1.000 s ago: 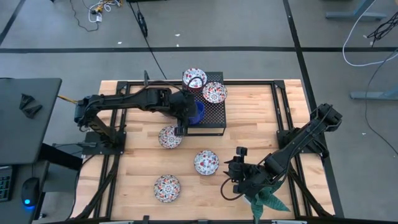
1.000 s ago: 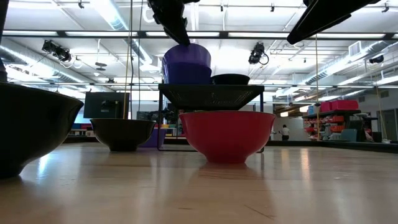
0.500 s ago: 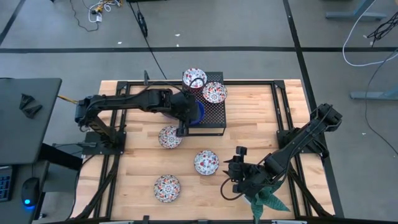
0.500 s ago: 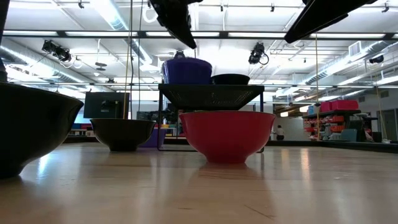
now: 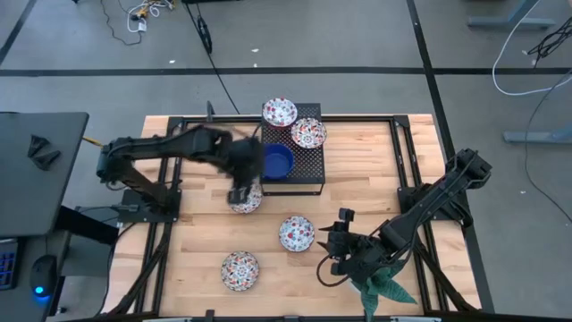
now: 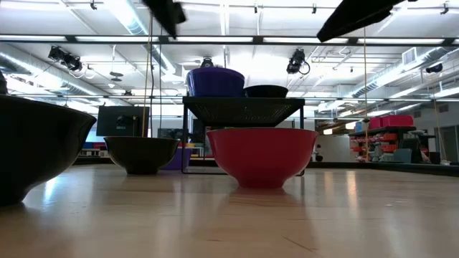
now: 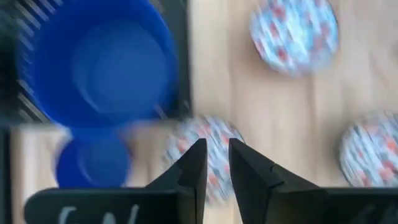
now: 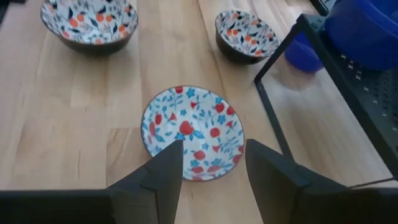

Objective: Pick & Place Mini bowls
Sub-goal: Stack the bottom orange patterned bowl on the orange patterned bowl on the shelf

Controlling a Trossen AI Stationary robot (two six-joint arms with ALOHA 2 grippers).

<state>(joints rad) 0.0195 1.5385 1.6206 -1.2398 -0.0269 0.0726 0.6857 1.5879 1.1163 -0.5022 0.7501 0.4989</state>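
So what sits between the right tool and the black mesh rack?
A white floral mini bowl lies between the right tool and the black mesh rack, per the high view.

2 matte-black jointed arms; each tool (image 8: 208,165) carries 2 flat, angular dark fingers (image 7: 194,171).

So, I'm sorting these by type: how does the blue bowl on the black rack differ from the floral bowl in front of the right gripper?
The blue bowl is solid cobalt; the floral bowl is white inside with red and blue flowers. The blue bowl sits raised on the black rack; the floral bowl rests on the wooden table. Both are small, round, upright and unheld.
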